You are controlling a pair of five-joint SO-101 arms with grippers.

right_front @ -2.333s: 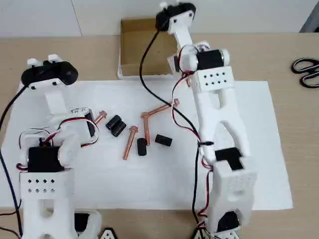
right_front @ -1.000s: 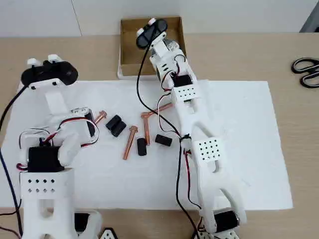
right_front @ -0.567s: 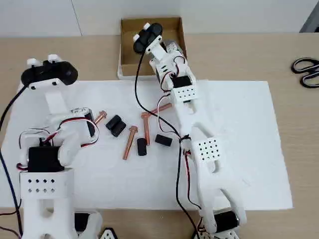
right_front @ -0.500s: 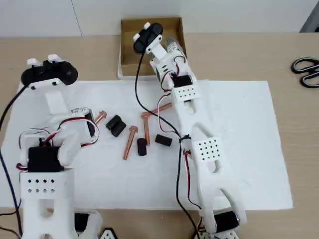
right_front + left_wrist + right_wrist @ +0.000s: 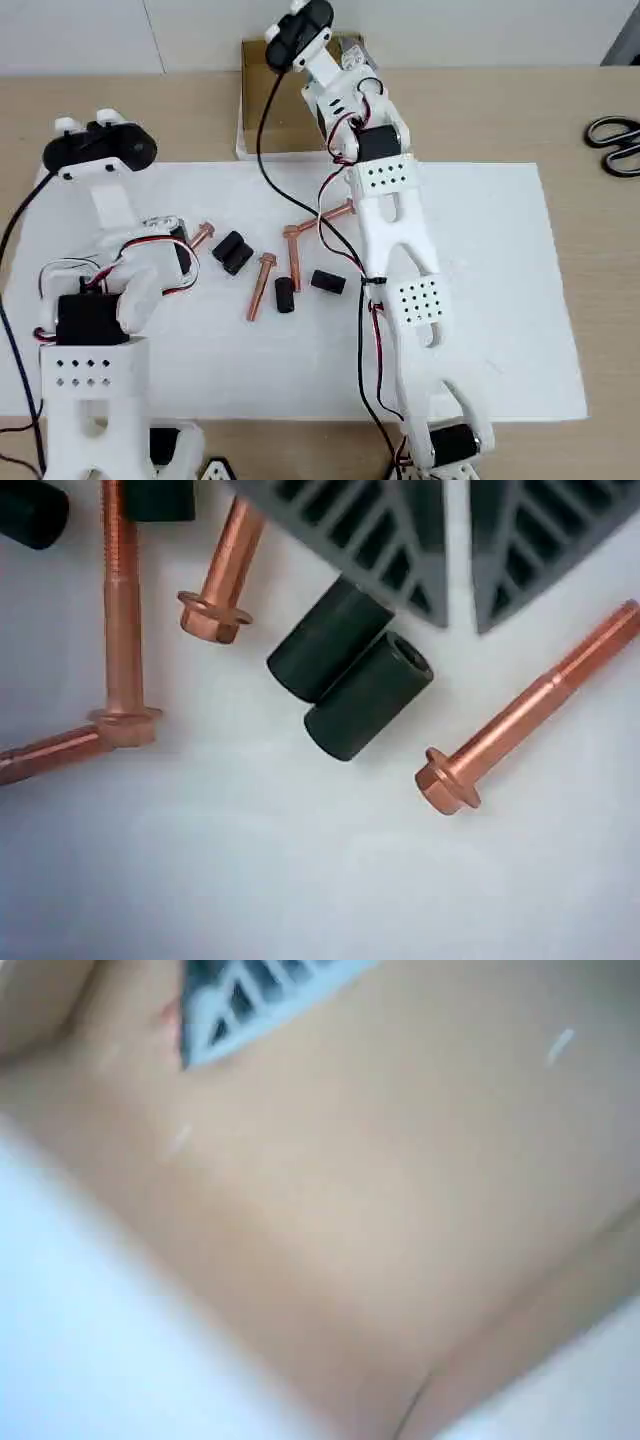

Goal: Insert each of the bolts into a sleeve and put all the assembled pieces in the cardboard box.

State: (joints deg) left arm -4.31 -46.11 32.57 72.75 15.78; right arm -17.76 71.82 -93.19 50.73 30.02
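Several copper bolts lie loose on the white sheet: one bolt (image 5: 202, 235) (image 5: 530, 705) beside a pair of black sleeves (image 5: 232, 252) (image 5: 365, 695), another bolt (image 5: 261, 286), and two touching bolts (image 5: 293, 255). Two more sleeves (image 5: 285, 294) (image 5: 327, 282) lie nearby. My left gripper (image 5: 460, 625) (image 5: 185, 245) hovers shut and empty, just above the sleeve pair. My right gripper (image 5: 347, 52) is stretched out over the far part of the cardboard box (image 5: 262, 110), whose brown floor (image 5: 400, 1210) is close below it.
The white sheet (image 5: 500, 300) covers the middle of the wooden table. Black scissors (image 5: 615, 140) lie at the far right edge. The right arm spans the sheet from the front edge to the box, passing over one bolt (image 5: 335, 213).
The right arm swung left from the box's right side to over the box, then stretched farther toward its back wall. The left arm, bolts and sleeves stayed put.
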